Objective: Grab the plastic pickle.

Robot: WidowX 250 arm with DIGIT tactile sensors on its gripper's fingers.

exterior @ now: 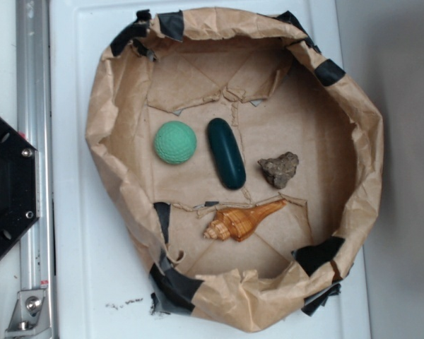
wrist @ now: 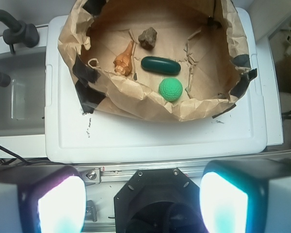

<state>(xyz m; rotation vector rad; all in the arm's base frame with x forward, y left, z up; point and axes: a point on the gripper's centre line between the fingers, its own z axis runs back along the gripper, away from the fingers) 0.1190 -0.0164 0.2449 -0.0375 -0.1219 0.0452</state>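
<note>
Currently we find the pickle (exterior: 226, 153) lying flat on the floor of the paper basin (exterior: 353, 127), near its centre. We use the pickle as our reference. The ball (exterior: 175, 143) sits just beside it, apart from it. The rock (exterior: 279, 169) lies near its opposite side. The shell (exterior: 242, 219) lies near one of its ends. In the wrist view we see the gripper (wrist: 143, 201) well apart from the pickle, outside the basin, its fingers (wrist: 60, 204) spread wide and holding nothing.
</note>
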